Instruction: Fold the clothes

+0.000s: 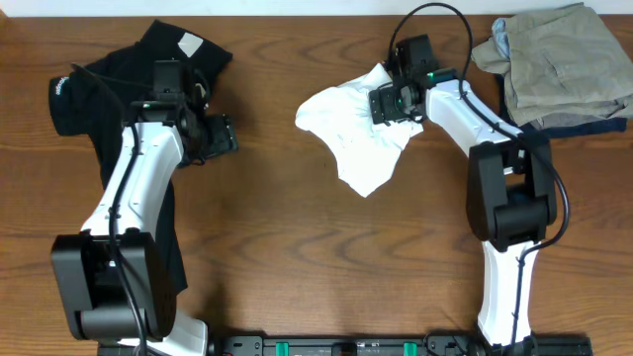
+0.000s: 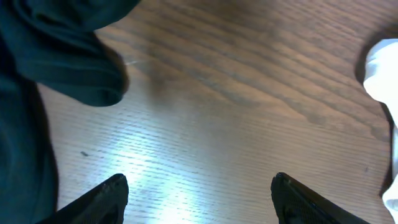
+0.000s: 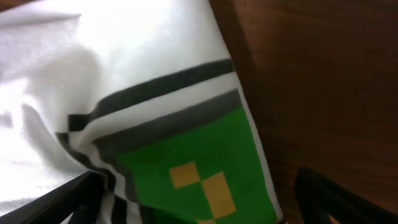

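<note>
The black shirt (image 1: 99,89) lies crumpled at the far left, partly under my left arm. It fills the left side of the left wrist view (image 2: 62,56). My left gripper (image 1: 220,135) is open and empty over bare wood just right of it (image 2: 199,186). The white T-shirt (image 1: 356,138) lies bunched right of centre, and its edge shows in the left wrist view (image 2: 382,62). My right gripper (image 1: 394,104) is over its upper right part. Its fingers (image 3: 196,199) are wide apart, and the white cloth (image 3: 124,56) with the green-and-yellow print (image 3: 199,155) lies between them.
A khaki-and-navy stack of garments (image 1: 559,59) sits at the back right corner, close behind my right arm. Brown wooden tabletop (image 1: 297,247) shows between the two shirts and along the front.
</note>
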